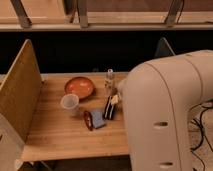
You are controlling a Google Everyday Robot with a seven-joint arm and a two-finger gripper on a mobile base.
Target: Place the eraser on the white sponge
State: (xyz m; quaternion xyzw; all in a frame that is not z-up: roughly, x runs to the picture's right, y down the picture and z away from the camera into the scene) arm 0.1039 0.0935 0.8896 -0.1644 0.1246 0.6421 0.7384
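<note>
claw point(115, 98): only a pale tip is showing, poking out at the arm's left edge, right at the eraser's 12 o'clock end. Whether it's touching the eraser or hanging just above it, can't tell.
claw state: cannot tell. The arm is hiding how far open it is and whether it's holding anything.
arm point(165, 115): big white housing filling the right half of the view and covering the bench's 3 o'clock side.
eraser point(108, 108): lying flat on the bench, long axis running roughly 12 to 6 o'clock with a slight tilt. The pale stripe is showing lengthwise. It's sitting on the wood, not on the sponge.
sponge point(97, 118): lying flat at 7 o'clock of the eraser, just beside it. The edges are looking close enough to touch, can't be sure.
red-brown oval point(88, 120): lying at 9 o'clock of the sponge, right against it.
cup point(70, 102): standing upright at 10 o'clock of the sponge, near but apart.
bowl point(80, 87): orange, sitting at 1 o'clock of the cup, close by.
bottle point(110, 79): small clear one, standing upright at 12 o'clock of the eraser and 3 o'clock of the bowl.
bench point(55, 135): light wood, carrying everything above. The things are clustering around its middle.
panel point(20, 95): tan divider standing along the bench's 9 o'clock edge.
</note>
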